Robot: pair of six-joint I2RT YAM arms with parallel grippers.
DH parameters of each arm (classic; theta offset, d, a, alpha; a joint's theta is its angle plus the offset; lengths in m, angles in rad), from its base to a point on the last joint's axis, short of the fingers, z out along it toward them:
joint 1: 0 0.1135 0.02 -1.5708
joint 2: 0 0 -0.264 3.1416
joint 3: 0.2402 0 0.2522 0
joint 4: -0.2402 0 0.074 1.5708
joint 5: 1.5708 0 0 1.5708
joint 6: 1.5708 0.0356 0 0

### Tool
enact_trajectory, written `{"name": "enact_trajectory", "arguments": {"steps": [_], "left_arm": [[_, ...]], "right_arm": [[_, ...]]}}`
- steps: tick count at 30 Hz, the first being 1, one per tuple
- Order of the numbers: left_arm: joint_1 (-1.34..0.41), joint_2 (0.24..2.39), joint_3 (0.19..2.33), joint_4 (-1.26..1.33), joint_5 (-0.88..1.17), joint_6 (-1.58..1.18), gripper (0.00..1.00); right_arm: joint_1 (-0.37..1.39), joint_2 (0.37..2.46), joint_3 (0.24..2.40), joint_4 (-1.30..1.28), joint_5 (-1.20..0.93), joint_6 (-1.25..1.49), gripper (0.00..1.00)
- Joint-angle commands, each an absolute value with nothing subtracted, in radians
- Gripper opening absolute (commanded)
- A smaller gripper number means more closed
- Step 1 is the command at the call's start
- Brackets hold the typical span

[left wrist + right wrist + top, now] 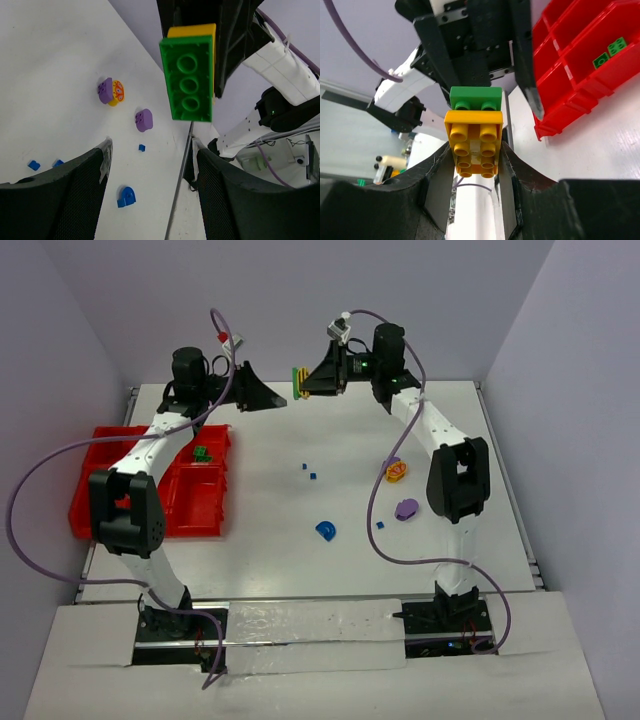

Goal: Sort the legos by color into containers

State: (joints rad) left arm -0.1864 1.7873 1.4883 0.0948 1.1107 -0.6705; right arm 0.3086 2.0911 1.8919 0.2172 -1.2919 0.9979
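Sticking together, a green brick [189, 80] and a yellow brick [473, 142] hang in the air well right of the red containers [95, 435], past their far corner. The right gripper [473, 156] is clamped on the yellow one alone. The green juts toward the left gripper [152, 150], whose jaws stand wide and empty close by, not touching, the brick off to one side of their gap. The likely risk: a bite on only the green's thin edge, or a skewed pull, could twist the yellow loose and drop the pair well away from the containers, where green pieces [203, 454] already lie in one compartment
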Motion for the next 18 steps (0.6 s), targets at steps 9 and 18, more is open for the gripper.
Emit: {"name": "enact_trajectory", "arguments": {"steps": [9, 18], "left_arm": [[-0.192, 1.79, 1.523, 0.313, 1.204, -0.824, 0.72], [-0.202, 1.808, 1.564, 0.241, 1.182, -0.767, 0.72]], "right_arm": [[0.339, 2.075, 1.946, 0.064, -1.322, 0.834, 0.0], [0.362, 2.077, 1.96, 0.035, -1.338, 0.802, 0.0]]}}
